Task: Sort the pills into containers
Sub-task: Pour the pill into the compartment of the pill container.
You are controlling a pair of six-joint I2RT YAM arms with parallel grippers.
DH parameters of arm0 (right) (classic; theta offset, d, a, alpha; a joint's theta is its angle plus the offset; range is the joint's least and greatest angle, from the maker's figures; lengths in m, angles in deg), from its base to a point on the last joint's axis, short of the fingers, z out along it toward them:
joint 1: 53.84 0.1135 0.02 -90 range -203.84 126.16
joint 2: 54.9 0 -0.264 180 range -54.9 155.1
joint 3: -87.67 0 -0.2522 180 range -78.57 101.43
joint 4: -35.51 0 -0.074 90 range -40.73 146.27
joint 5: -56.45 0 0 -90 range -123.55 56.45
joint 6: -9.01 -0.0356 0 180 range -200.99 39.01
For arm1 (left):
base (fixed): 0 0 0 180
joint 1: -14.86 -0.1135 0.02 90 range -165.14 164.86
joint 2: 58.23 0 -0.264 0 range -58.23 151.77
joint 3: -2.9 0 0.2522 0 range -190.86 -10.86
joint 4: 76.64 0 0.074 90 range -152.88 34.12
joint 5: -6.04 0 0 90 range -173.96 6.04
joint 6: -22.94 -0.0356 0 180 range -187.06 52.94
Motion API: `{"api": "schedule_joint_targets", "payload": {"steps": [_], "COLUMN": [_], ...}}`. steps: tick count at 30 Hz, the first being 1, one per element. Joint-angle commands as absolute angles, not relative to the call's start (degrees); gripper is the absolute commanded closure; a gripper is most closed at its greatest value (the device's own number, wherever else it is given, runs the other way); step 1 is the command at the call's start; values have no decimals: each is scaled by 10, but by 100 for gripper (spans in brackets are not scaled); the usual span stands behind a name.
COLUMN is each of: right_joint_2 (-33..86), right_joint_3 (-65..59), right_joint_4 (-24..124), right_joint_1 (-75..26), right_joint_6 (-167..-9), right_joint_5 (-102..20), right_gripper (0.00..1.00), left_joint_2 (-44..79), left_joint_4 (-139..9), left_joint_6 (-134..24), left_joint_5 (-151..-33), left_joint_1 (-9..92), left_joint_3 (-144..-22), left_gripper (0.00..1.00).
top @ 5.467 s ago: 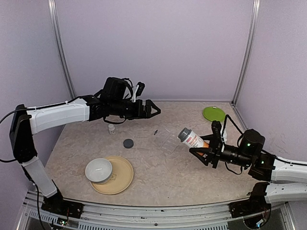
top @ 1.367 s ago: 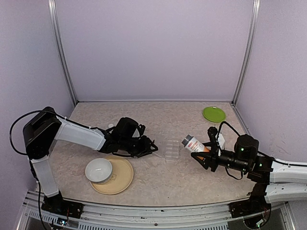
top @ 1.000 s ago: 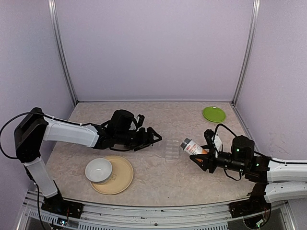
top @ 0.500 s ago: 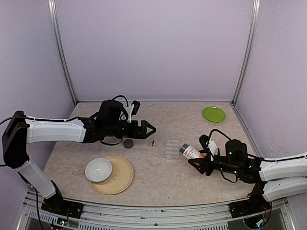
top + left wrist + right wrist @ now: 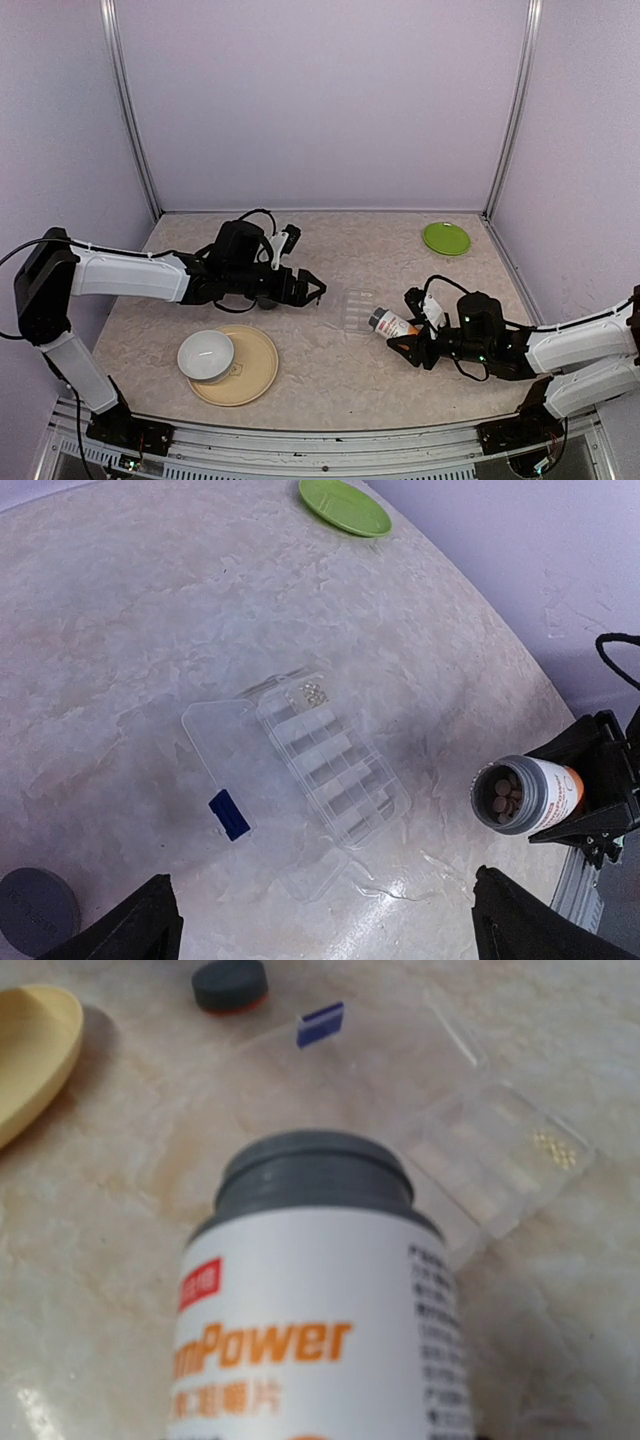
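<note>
**Tipping an Uncapped Bottle Beside an Open Pill Box**

Starting nearest the arm bases, at the front left of the table [image 5: 330,385]: showing a white bowl [image 5: 206,355] sitting on a tan plate [image 5: 258,382].

Gripping a white, orange-lettered bottle [image 5: 388,322] in the right gripper [image 5: 405,325] at the front right. Closing partway around the bottle's body and holding it tilted above the table, with the uncapped grey neck pointing toward the pill box. Revealing brown round tablets [image 5: 503,796] inside the bottle mouth, in the left wrist view.

Finding the clear pill box [image 5: 355,308] just beside that mouth, lying flat on the table. Showing its lid [image 5: 225,745] folded open and flat, with a small blue latch [image 5: 230,815] at the lid's edge. Showing a small pale cluster of pills [image 5: 307,692] in the end compartment [image 5: 300,702] farthest from the arm bases, on the side toward the green dish.

Hovering the left gripper [image 5: 310,292] above the table just left of the box, spread as wide as possible and holding nothing. Showing a loose grey cap [image 5: 35,908] resting on the table near the lid, on the left arm's side.

Ending at the far right corner with a flat green dish [image 5: 446,238], well apart from everything else.
</note>
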State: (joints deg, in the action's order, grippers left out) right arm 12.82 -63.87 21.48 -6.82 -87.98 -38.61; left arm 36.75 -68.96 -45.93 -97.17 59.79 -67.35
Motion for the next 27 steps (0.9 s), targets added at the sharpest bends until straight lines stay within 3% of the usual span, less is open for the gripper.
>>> {"api": "schedule_joint_targets", "payload": {"steps": [1,27], "right_joint_2": [141,232], "right_joint_3": [-628,-579], "right_joint_4": [172,188], "right_joint_1": [-79,-98], "right_joint_6": [-877,-870], "right_joint_5": [-396,-415], "right_gripper": [85,86], "left_joint_2": [352,346], "left_joint_4": [-758,-893], "left_joint_6": [-490,-503], "left_joint_5": [-976,-998], "left_joint_1": [592,593], "left_joint_3": [-638,-540], "left_gripper": [1,1]}}
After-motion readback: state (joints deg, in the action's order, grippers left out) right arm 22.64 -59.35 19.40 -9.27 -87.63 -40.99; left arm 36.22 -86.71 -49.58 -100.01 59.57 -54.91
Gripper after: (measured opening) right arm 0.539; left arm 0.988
